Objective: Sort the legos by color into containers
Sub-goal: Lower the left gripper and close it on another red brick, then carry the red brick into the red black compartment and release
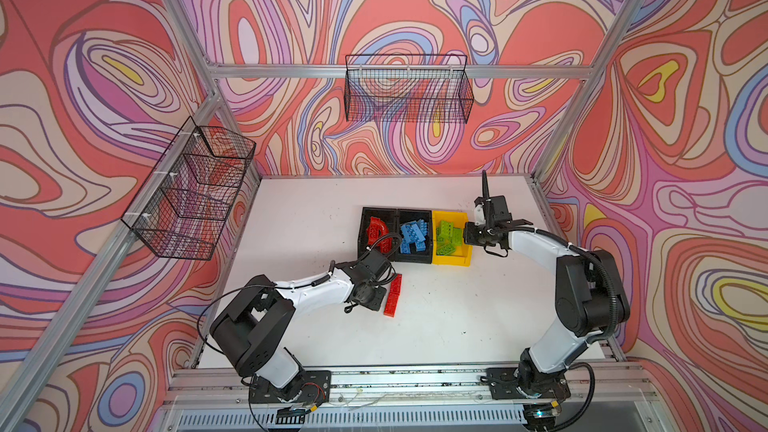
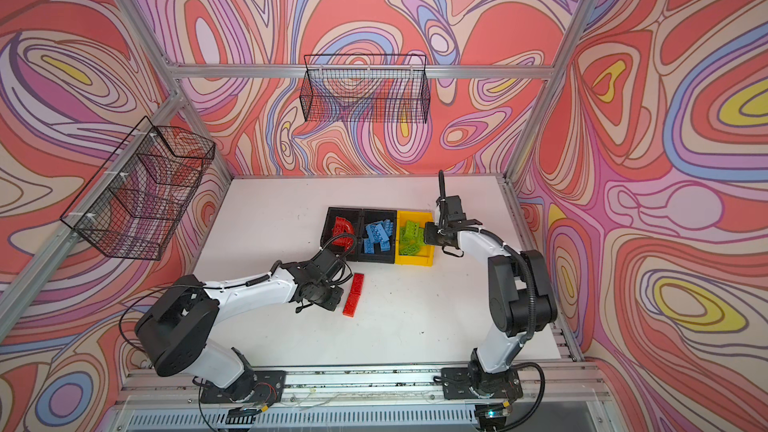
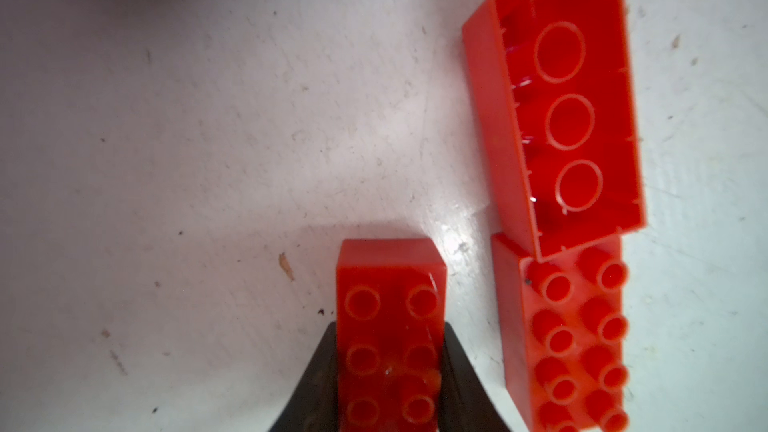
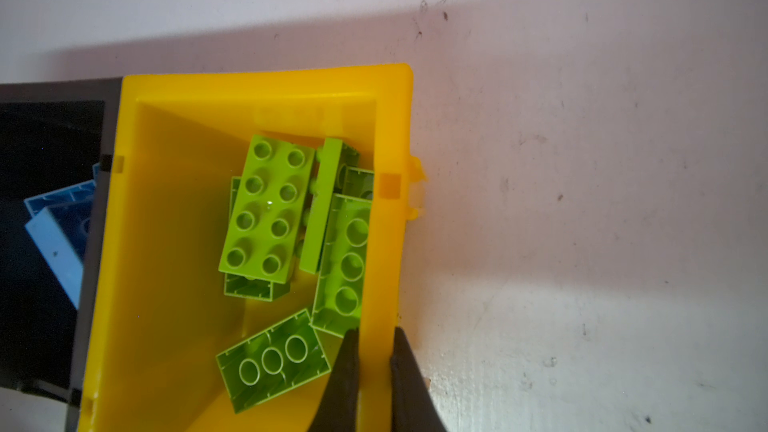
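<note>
Starting at the near edge, my left hand [image 3: 390, 326] is pinching a red brick [image 3: 390, 284] across its long sides. The studs face the wrist camera and the long axis runs straight out along the hand's reach. It sits low over the surface [image 3: 166, 160], and I cannot tell whether it is clear of it.

Just beside it lie two loose red bricks [image 1: 392, 295], end to end and touching. One is an upturned brick [image 3: 557, 110] showing its hollow underside, and the other is a studs-up brick [image 3: 565, 338]. Together they make a line pointing roughly toward the bins, slanted a little to the right in both top views. Those three are all I see left to sort (nothing else lies loose on the white).

Farther back, the row of bins looks sorted:
- The left black bin [image 1: 378, 210] holds the red pieces, arch included.
- The middle black bin [image 1: 415, 211] holds the blue.
- The yellow bin [image 1: 451, 260] holds the lime green.

My right hand [image 4: 376, 330] is pressed shut on the yellow bin's outer wall, I judge to steady the row.
</note>
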Robot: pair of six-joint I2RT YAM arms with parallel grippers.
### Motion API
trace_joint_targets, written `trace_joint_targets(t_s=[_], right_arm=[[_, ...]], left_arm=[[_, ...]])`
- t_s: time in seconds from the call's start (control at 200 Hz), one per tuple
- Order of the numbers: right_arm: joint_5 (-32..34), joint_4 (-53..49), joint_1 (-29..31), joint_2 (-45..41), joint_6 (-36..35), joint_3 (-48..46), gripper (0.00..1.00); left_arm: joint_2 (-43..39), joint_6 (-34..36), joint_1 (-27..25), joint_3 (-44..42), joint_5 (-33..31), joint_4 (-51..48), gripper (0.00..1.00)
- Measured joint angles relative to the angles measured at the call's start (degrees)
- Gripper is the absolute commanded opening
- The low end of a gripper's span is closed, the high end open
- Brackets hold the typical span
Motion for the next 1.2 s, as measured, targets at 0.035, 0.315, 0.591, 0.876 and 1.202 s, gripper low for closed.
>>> trace_joint_targets(t_s=[0.035, 0.315, 0.591, 0.876, 1.202], right_arm=[[0.0, 0.0, 0.0, 0.0, 0.0, 0.0, 0.02], [-0.02, 0.0, 0.0, 0.0, 0.02, 0.0, 0.02], [-0.09, -0.02, 0.0, -0.02, 0.22, 0.0, 0.02], [-0.11, -0.28, 0.0, -0.15, 0.46, 0.0, 0.02], [-0.11, -0.72, 0.0, -0.28, 0.66, 0.0, 0.02]], left_arm=[[-0.39, 0.33, 0.0, 0.0, -0.39, -0.37, 0.24], [-4.42, 2.75, 2.56, 8.41, -3.17, -4.11, 0.25], [1.64, 3.1, 9.29, 23.85, -2.58, -2.86, 0.25], [18.27, 2.23, 12.35, 38.6, -0.26, -0.76, 0.38], [23.65, 2.25, 12.7, 43.74, -0.52, 0.59, 0.58]])
